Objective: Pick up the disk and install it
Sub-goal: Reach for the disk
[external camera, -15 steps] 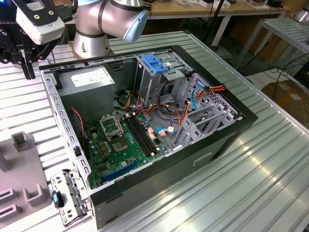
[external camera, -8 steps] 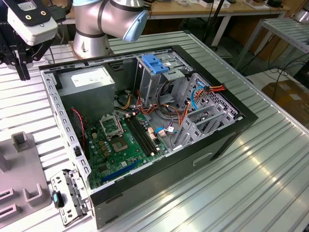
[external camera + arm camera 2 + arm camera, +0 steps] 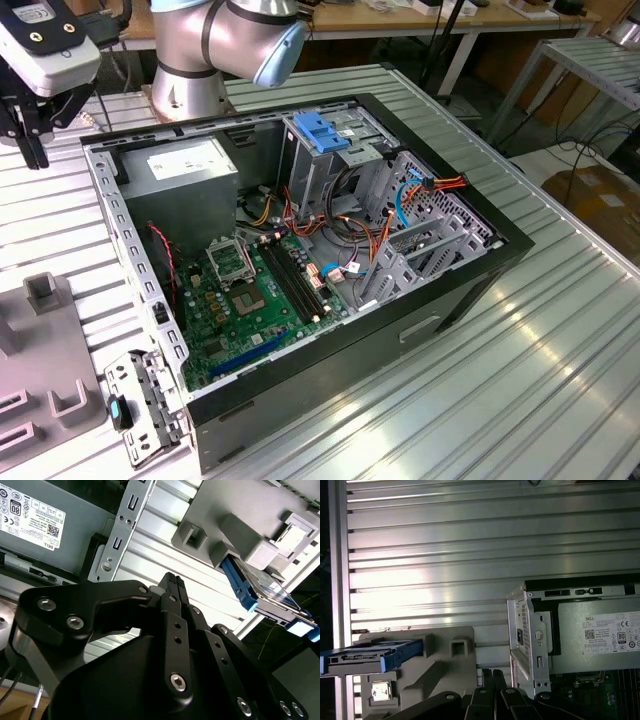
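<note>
The gripper (image 3: 172, 580) is seen pressed shut in the second wrist view. Its black fingers (image 3: 176, 625) are squeezed together and nothing is held between them. It is hung above the ribbed metal table (image 3: 470, 545), between the open computer case (image 3: 450, 290) and a grey holder (image 3: 445, 665). The disk (image 3: 367, 655) is kept in that grey holder, outside the case. Its blue side rail (image 3: 239, 584) is seen poking out past the holder's edge. The disk is not touched by the gripper; the two are apart. In the exterior view, the gripper is found at the exterior view's left, up past a corner of the case. Inside the case, a green board (image 3: 250, 300), a grey box with a white sticker (image 3: 185, 170) and a metal cage with a blue top (image 3: 322, 135) are seen.
</note>
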Tool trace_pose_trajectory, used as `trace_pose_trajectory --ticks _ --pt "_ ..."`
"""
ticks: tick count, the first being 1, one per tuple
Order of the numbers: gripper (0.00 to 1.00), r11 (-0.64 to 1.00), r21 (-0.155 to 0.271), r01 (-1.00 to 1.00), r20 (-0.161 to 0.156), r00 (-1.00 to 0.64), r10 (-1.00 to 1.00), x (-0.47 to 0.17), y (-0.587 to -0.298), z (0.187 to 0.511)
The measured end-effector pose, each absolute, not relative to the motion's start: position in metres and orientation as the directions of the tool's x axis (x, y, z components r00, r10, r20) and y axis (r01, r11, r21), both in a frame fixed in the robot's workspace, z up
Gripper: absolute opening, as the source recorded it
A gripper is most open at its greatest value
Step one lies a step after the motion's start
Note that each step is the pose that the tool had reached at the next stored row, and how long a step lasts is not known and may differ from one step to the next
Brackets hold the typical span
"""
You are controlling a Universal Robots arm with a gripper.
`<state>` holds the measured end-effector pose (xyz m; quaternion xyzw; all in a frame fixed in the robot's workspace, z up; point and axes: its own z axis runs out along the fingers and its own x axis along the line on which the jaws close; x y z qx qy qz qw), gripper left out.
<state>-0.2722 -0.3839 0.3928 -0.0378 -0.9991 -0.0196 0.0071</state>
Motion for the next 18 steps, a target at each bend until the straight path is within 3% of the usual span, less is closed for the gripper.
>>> trace_pose_trajectory --ticks 18 --pt "0.15 0.996 0.039 0.076 0.017 -0.997 0.075 -0.296 -0.384 0.392"
